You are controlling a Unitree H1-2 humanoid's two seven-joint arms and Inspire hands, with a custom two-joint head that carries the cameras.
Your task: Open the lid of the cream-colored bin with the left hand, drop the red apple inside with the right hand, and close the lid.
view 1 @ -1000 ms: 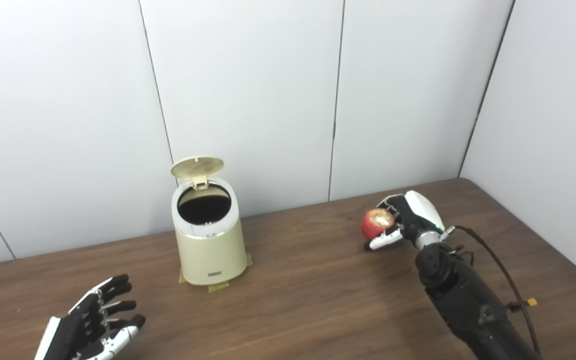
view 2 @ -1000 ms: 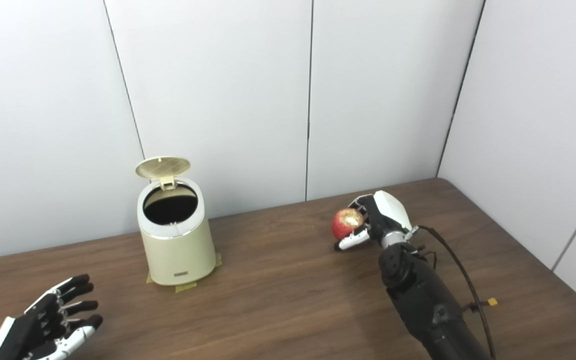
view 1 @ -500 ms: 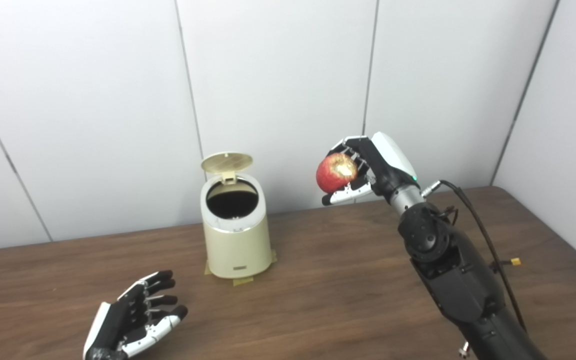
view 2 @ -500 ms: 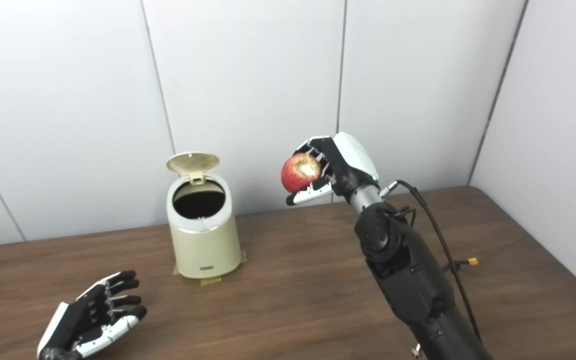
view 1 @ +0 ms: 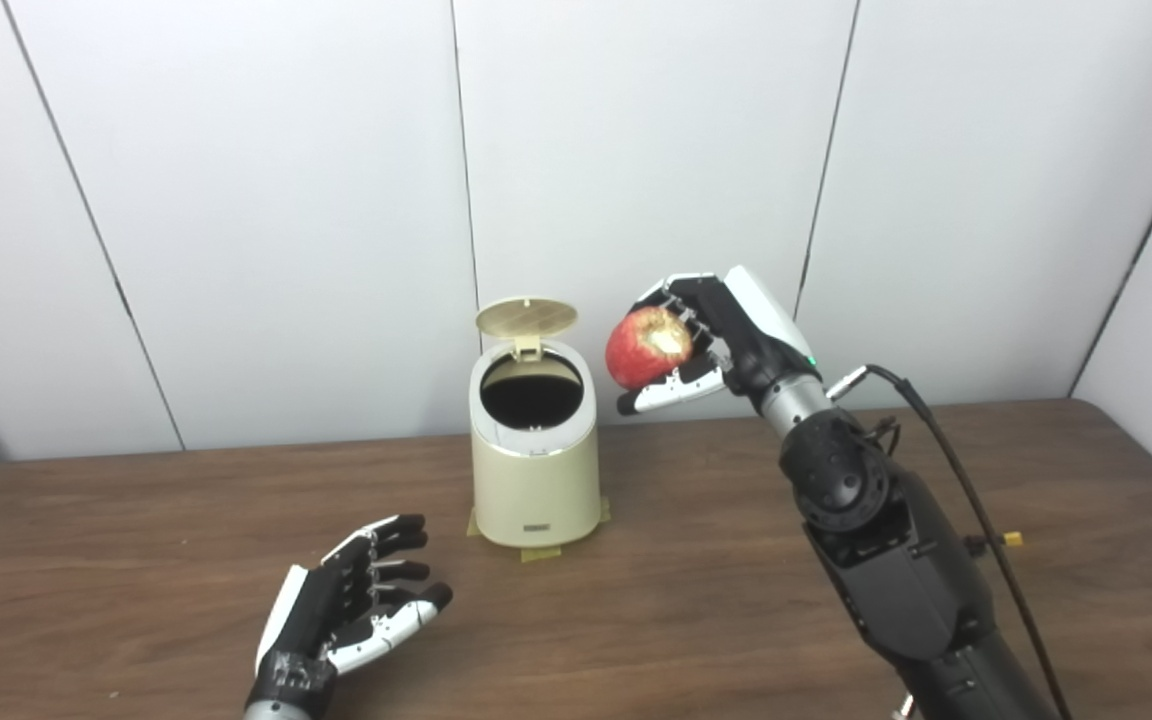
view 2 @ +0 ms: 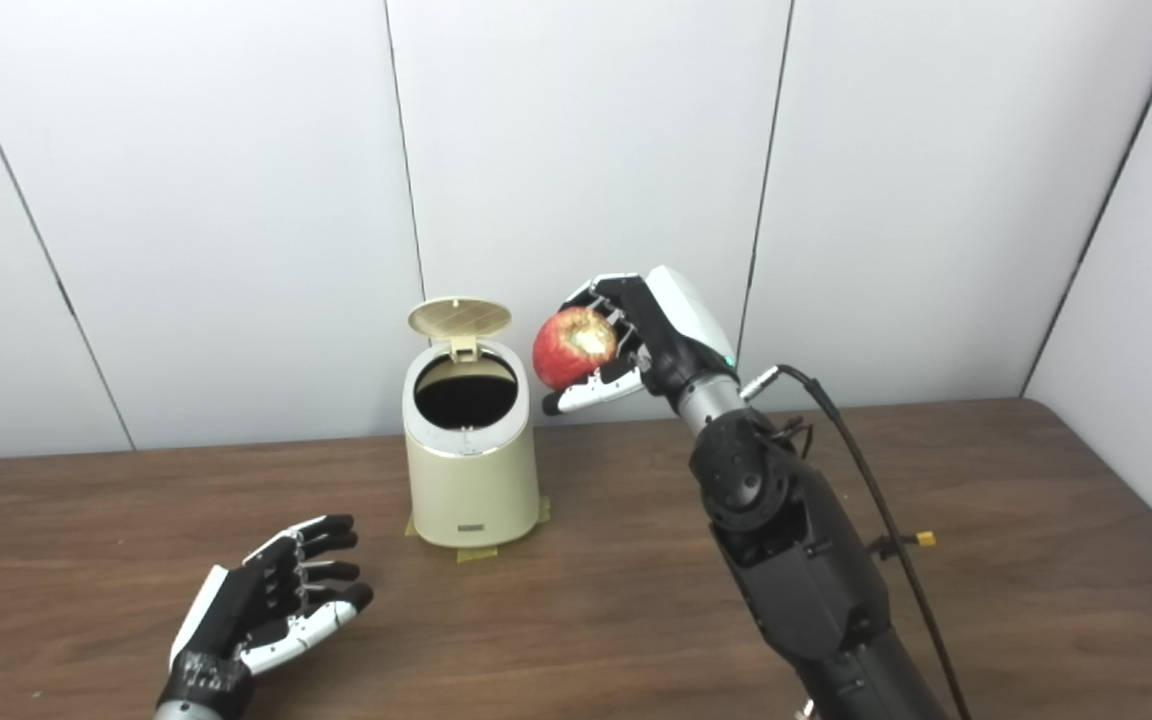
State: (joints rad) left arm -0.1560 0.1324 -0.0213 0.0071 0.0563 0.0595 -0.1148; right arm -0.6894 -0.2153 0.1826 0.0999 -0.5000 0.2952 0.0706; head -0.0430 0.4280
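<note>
- The cream bin stood upright on the brown counter, toward the far edge, near the white wall.
- Its lid was raised on the far-side hinge, leaving the dark round mouth uncovered.
- Strips of tape showed at the bin's base.
- The right hand was held above the counter, just right of the bin's mouth and about level with the lid.
- Its fingers were curled around the red apple, which was gripped clear of the bin, with a pale patch facing the camera.
- A black cable ran along the right arm.
- The left hand lay low at the near left, palm facing inward, with fingers spread and nothing in them, well apart from the bin.
</note>
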